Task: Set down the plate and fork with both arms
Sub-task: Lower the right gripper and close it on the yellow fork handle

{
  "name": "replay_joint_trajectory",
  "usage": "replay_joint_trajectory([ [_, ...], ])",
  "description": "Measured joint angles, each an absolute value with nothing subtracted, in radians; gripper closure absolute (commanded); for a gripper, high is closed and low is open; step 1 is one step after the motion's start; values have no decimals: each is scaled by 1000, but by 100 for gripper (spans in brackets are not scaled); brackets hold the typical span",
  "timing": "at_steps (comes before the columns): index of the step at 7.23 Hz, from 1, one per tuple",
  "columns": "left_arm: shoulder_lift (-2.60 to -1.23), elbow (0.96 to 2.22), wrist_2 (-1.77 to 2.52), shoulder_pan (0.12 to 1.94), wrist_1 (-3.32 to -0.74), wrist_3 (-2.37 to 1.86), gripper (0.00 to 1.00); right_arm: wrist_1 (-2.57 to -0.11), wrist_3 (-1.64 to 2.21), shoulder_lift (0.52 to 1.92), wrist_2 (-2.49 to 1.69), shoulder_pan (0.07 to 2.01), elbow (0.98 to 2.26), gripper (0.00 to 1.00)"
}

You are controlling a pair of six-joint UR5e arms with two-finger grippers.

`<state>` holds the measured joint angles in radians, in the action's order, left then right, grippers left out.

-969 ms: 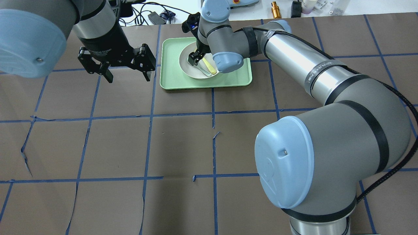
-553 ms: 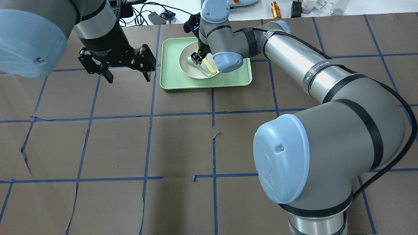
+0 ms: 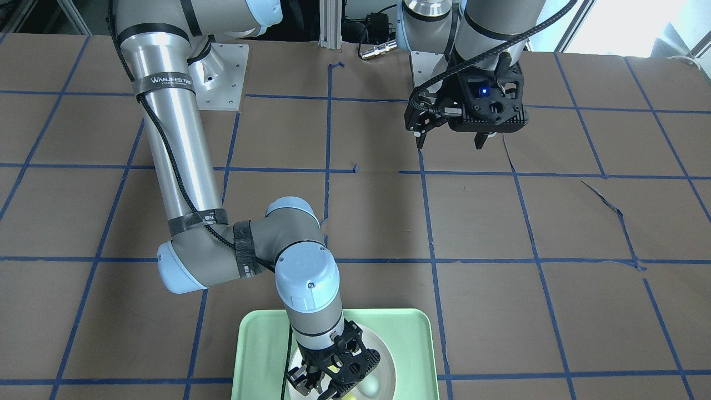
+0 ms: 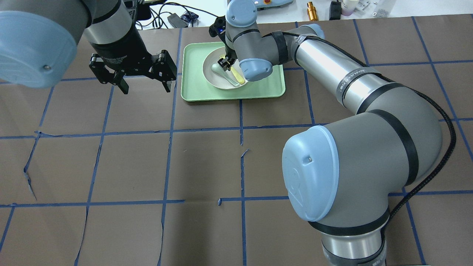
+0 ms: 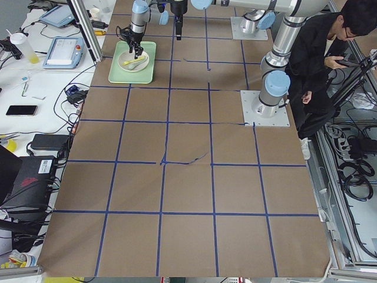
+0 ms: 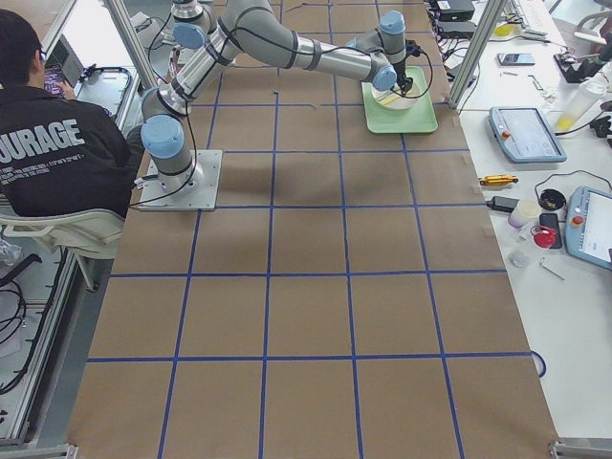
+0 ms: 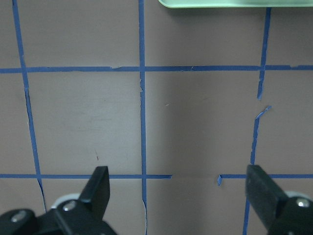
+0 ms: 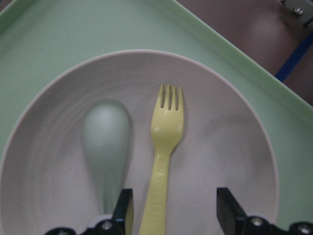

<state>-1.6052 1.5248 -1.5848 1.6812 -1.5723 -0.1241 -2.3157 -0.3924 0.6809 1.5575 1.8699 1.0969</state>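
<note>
The white plate (image 8: 220, 122) lies in the mint-green tray (image 4: 196, 92) at the far middle of the table. The pale-yellow fork (image 8: 164, 147) lies in the plate with its tines pointing away. A grey-green spoon (image 8: 105, 142) lies beside it. My right gripper (image 8: 173, 215) is partly open just above the plate, its fingers on either side of the fork's handle without touching it. It also shows in the overhead view (image 4: 224, 63). My left gripper (image 4: 146, 87) is open and empty, hovering over bare table left of the tray.
The tray's raised rim (image 8: 234, 58) surrounds the plate closely. Brown paper with blue tape lines (image 7: 142, 98) covers the table. Cables and small items (image 4: 177, 18) lie beyond the far edge. A person (image 5: 321, 71) sits by the robot's base.
My right gripper has come down slightly over the plate and partly closed. My left gripper has not moved.
</note>
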Motion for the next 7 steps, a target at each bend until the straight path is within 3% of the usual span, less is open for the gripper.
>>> replay_joint_trajectory([
  [2, -1607, 1525, -1585, 1681, -1572, -124, 0, -2315, -393, 678, 1558, 1870, 1108, 44],
  [4, -1607, 1525, -1585, 1681, -1572, -125, 0, -2315, -393, 676, 1558, 1870, 1114, 45],
  [7, -1608, 1525, -1585, 1681, -1572, -125, 0, -2316, -394, 671, 1561, 1870, 1115, 61],
])
